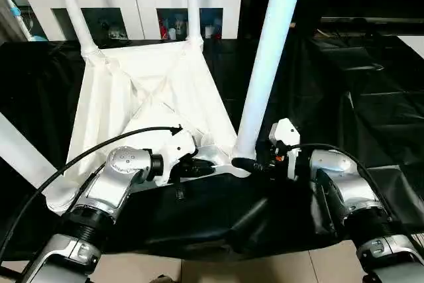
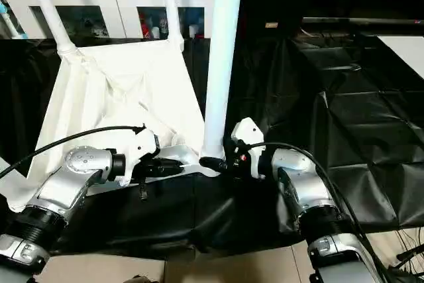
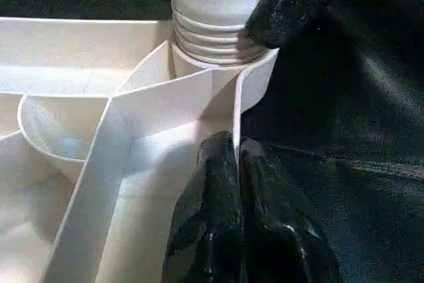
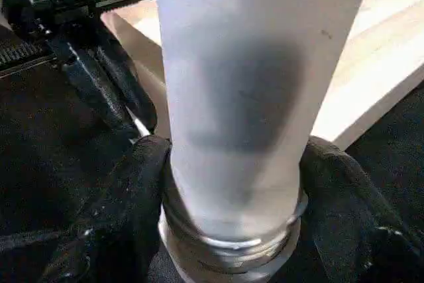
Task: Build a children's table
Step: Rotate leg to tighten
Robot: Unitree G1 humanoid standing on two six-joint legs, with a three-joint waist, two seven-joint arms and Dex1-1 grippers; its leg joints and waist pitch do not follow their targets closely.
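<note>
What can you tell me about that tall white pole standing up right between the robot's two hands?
The long tapered white tube leg looks like smooth plastic. It stands nearly upright, leaning slightly, its ridged lower end seated in the near corner socket of the upturned white ribbed tabletop on black cloth. The right gripper has a black finger on each side of its base. The left gripper pinches the tabletop's rim right beside it.

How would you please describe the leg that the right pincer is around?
The white table top lies upside down on the black cloth. At its near right corner stands one leg, the nearest and thickest-looking, with the right pincer around its base.
</note>
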